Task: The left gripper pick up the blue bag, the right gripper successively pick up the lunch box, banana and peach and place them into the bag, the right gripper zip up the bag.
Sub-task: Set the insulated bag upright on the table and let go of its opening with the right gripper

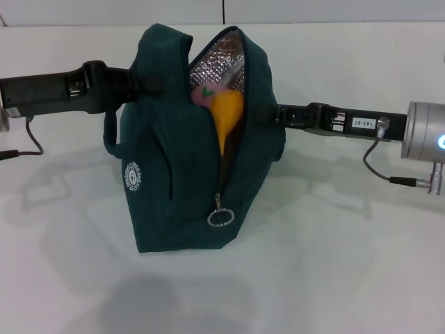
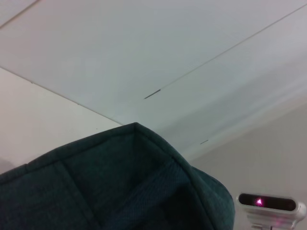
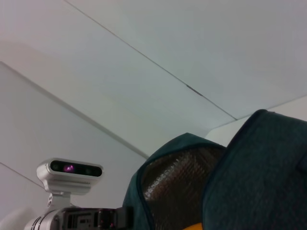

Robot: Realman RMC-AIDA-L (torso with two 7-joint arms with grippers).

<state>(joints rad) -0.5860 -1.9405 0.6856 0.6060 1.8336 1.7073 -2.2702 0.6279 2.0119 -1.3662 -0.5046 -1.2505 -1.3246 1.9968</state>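
**A:** Head view. Where does the blue bag (image 1: pixel 174 174) stand?

**B:** Upright on the tabletop (image 1: pixel 334 264), between the two arms. The left pincer (image 1: pixel 135 83) meets its upper flank at the handle. The right pincer (image 1: pixel 268 115) presses on the opposite flank. The left is clamped. The right one's tips are hidden by fabric, so I cannot tell whether it is clamped or spread.

**A:** Contents?

**B:** The banana (image 1: pixel 226 115) and the peach (image 1: pixel 205 94) show in the gap, just beside the right pincer. The lunch box is not visible.

**A:** Step?

**B:** Loading looks done, so I judge zipping is in hand. The ring pull (image 1: pixel 220 216) hangs low, below the right pincer and nearer us. That pincer must reach down, hook it and draw it upward, while the left steadies the bag. The banana may foul the track.

**A:** Axis?

**B:** The bag's long axis is vertical and its slit faces us, running from the top to the low front. The banana stands on end along the slit.

**A:** Left wrist view?

**B:** Closed teal fabric of the bag (image 2: pixel 120 182) up close, with a wrist camera (image 2: pixel 271 203) beyond it.

**A:** Right wrist view?

**B:** The bag's rim (image 3: pixel 259 167) and the foil lining (image 3: pixel 177 182) in the open mouth.
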